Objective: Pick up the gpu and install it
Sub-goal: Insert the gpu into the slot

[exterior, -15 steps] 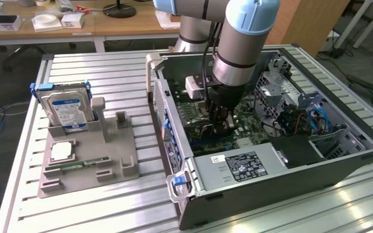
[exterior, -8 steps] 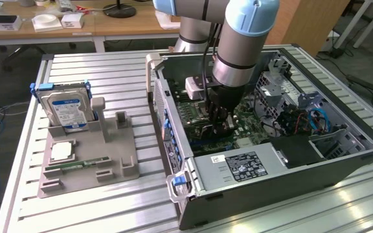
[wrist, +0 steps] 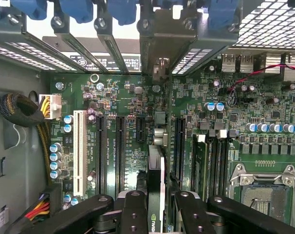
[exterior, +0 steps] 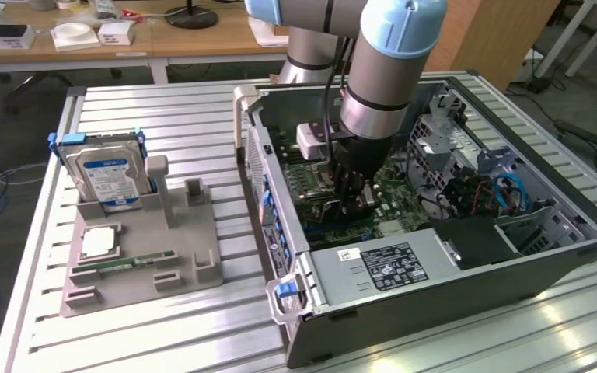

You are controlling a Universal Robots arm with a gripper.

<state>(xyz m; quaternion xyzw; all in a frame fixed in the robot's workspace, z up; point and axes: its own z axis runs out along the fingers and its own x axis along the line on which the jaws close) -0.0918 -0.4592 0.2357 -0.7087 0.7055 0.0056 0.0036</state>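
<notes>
One pincer (wrist: 156, 214) reaches down inside the open computer case (exterior: 547, 256), its black fingers (wrist: 133, 212) clamped on the gpu (wrist: 156, 185), held on edge just above the green motherboard (wrist: 138, 102) and its expansion slots (wrist: 120, 151), bracket toward the case's rear wall.

Slatted metal table (exterior: 153, 109), grey parts tray (exterior: 190, 268), open computer case (exterior: 547, 256) on it.

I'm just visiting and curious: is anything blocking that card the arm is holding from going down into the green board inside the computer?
Nothing visible does. The gripper holds the gpu edge-on above the motherboard, among its long expansion slots. No cable or part crosses beneath it; the cable bundle sits off at the case wall.
</notes>
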